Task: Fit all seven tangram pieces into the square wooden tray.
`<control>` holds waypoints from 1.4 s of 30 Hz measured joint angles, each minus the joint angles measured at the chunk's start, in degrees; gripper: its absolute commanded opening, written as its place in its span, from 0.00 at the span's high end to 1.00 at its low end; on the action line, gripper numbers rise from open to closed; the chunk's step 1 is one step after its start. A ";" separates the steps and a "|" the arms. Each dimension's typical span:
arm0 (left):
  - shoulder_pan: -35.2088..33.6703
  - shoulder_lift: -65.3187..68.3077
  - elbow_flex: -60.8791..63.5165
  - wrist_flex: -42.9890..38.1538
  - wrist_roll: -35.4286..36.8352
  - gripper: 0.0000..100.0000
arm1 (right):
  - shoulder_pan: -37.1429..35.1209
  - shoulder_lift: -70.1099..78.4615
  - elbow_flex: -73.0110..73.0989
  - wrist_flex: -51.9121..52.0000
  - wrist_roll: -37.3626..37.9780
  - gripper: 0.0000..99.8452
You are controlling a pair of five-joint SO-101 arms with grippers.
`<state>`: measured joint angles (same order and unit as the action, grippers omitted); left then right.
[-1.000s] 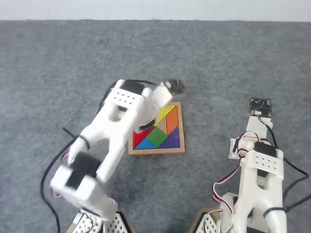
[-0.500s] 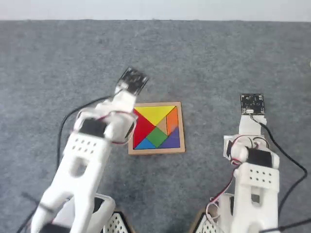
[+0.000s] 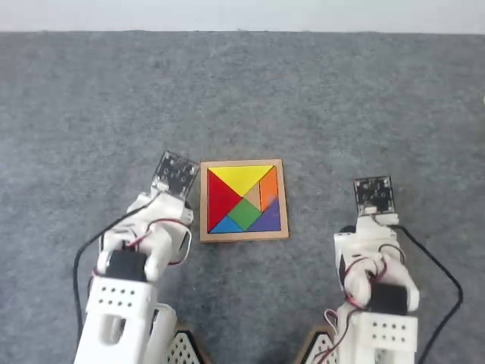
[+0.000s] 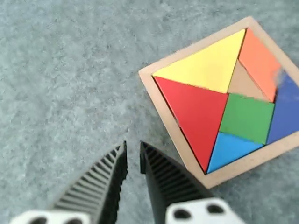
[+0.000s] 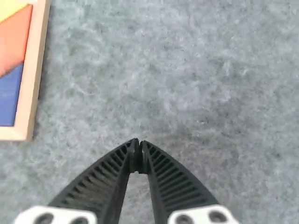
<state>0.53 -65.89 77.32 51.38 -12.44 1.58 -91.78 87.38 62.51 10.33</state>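
Looks all but finished. Flat on the grey carpet [image 3: 341, 114], mid-table between the two arms: the square wooden tray [image 3: 242, 237]. Packed inside, edge against edge:
- yellow triangle [image 3: 241, 177] along the far side
- red triangle [image 3: 219, 201] on the left
- green square [image 3: 244, 214] toward the near side
- light blue triangle [image 3: 226, 225] in the near left corner
- orange piece [image 3: 269, 188] on the right
- dark blue piece [image 3: 267, 221] in the near right corner

Wedged between yellow, orange and green: a small tan triangle [image 3: 252, 196]. Hard to say whether it is a seventh piece in plain wood colour or a bare patch of tray floor. If a piece, nothing left to place; if a gap, one small triangle to seat.

Left gripper [image 4: 132, 148]: low over the carpet just left of the tray, fingers a thin slit apart, gripping nothing. Right gripper [image 5: 138, 142]: over the carpet to the right of the tray, tips pressed together, likewise empty.

In the left wrist view, tray cut off at its right corner, with the dark blue piece smeared there. In the right wrist view, cut by the picture edge, just a strip of rim with orange and dark blue beside it. Impossible to judge whether every piece sits flush.
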 measured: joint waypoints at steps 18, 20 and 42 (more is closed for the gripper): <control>0.00 -31.56 19.87 -2.73 0.00 0.95 | -0.09 -11.52 8.09 3.87 4.84 0.99; 0.00 -33.49 19.87 0.35 0.00 0.95 | -0.09 -11.52 8.09 3.87 4.84 0.99; 0.09 -34.81 19.87 4.40 0.00 0.95 | -0.09 -11.52 8.09 12.22 4.84 0.99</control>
<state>0.62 -100.70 97.19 55.78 -12.44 1.49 -103.30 95.47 74.73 15.16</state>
